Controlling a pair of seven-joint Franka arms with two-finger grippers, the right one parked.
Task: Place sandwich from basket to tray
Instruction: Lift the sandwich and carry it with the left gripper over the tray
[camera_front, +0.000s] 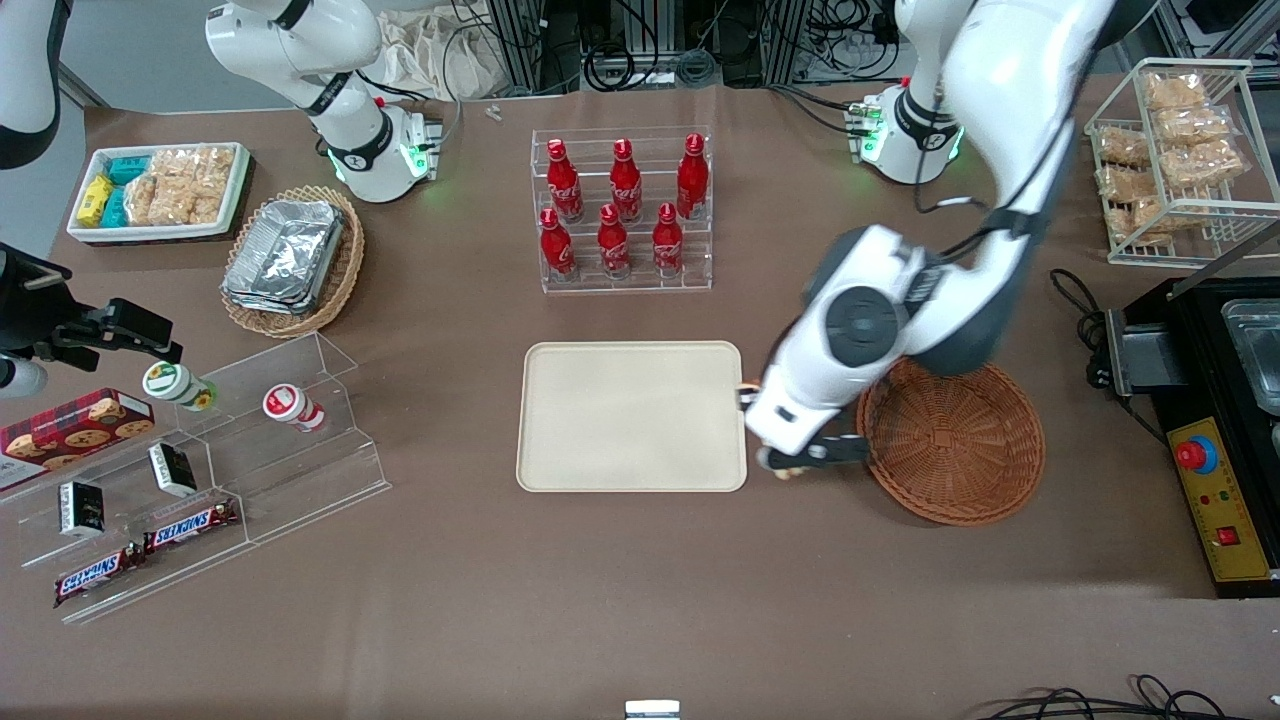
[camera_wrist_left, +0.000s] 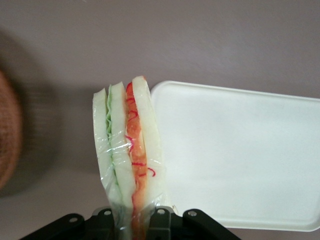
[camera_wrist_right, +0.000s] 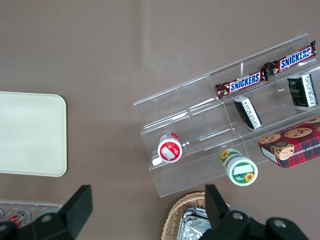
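My left gripper (camera_front: 790, 465) hangs above the table between the cream-beige tray (camera_front: 632, 416) and the reddish-brown wicker basket (camera_front: 952, 443). It is shut on the sandwich (camera_wrist_left: 128, 150), a plastic-wrapped wedge of white bread with green and orange-red filling. In the left wrist view the gripper (camera_wrist_left: 132, 225) pinches the wedge's narrow end, and the sandwich hangs over bare table right at the tray's (camera_wrist_left: 240, 155) corner. Only a bit of the sandwich (camera_front: 790, 471) shows under the hand in the front view. The basket holds nothing; its rim (camera_wrist_left: 7, 135) shows in the left wrist view.
A clear rack of red bottles (camera_front: 622, 210) stands farther from the front camera than the tray. A tan wicker basket with foil containers (camera_front: 292, 258) and acrylic snack shelves (camera_front: 200, 470) lie toward the parked arm's end. A black control box (camera_front: 1215, 440) sits beside the basket.
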